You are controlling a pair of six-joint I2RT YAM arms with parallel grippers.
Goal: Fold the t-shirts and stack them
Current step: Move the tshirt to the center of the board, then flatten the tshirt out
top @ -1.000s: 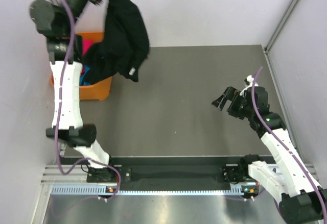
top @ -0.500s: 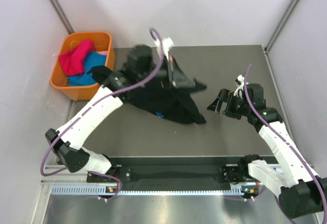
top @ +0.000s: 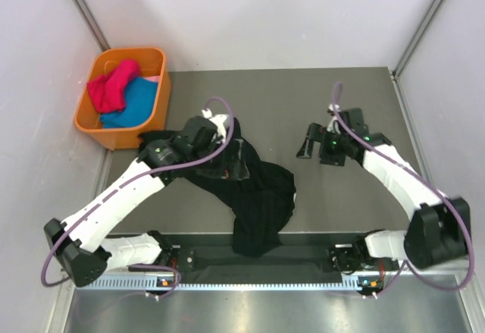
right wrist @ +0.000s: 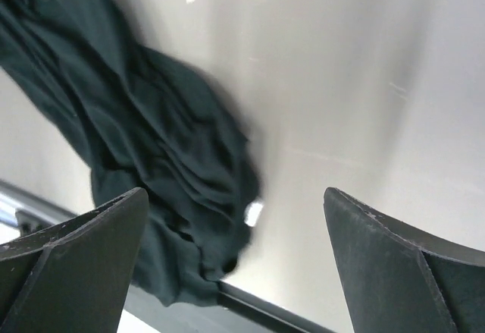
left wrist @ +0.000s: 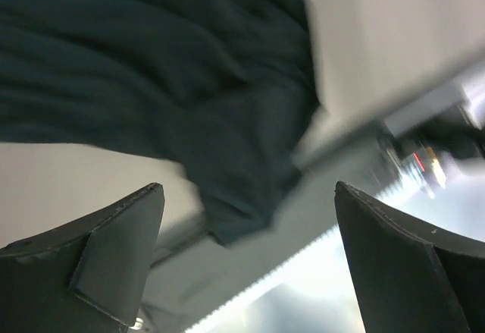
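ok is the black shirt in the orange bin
No, the black shirt lies crumpled on the table, outside the orange bin.

Left gripper (left wrist: pixel 248 196): fingers (left wrist: pixel 114 253) seen spread wide, nothing clamped | dark t-shirt (left wrist: pixel 167 67): crumpled, blurred, laid beyond the fingertips, one fold seen in the gap between them | table (left wrist: pixel 379 29): shown beyond the right finger

Table (top: pixel 341 94): bare from 12 to 3 o'clock, free passage along the far edge.
Black t-shirt (top: pixel 261 196): crumpled heap, centre to 6 o'clock, draped over the near edge.
Orange bin (top: pixel 161 109): blocks the 10 o'clock corner.
Left arm (top: pixel 125 189): crosses the 8 o'clock sector.
Right gripper (top: pixel 307 143): at 3 o'clock of the heap, bare gap between.
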